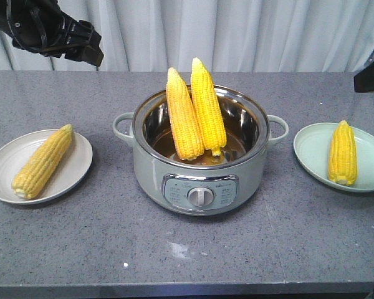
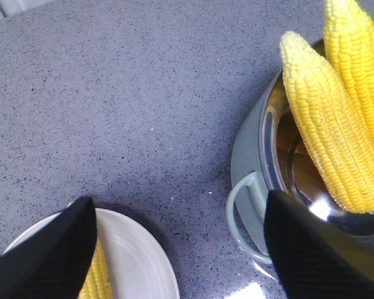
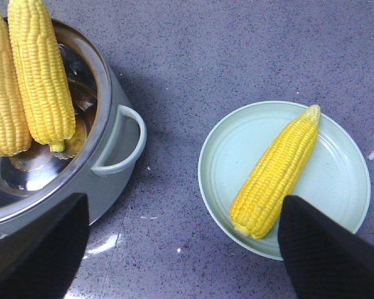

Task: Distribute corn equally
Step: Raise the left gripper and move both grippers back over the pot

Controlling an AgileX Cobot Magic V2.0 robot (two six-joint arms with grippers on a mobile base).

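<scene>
Two corn cobs (image 1: 184, 118) (image 1: 208, 106) stand tip-up, leaning side by side, in the pot (image 1: 199, 180) at the table's centre. A third corn cob (image 1: 43, 161) lies on the white plate (image 1: 75, 177) on the left, and another (image 1: 342, 152) lies on the pale green plate (image 1: 311, 149) on the right. My left gripper (image 2: 177, 205) is open and holds nothing, hanging high over the table between the white plate (image 2: 137, 261) and the pot's handle (image 2: 243, 212). My right gripper (image 3: 182, 202) is also open, above the table between the pot (image 3: 106, 156) and the green plate (image 3: 336, 180).
The pot has two side handles (image 1: 121, 128) (image 1: 278, 128) and a front dial (image 1: 201, 197). A white curtain (image 1: 237, 31) hangs behind the grey speckled table. The table's front edge (image 1: 174, 289) runs along the bottom.
</scene>
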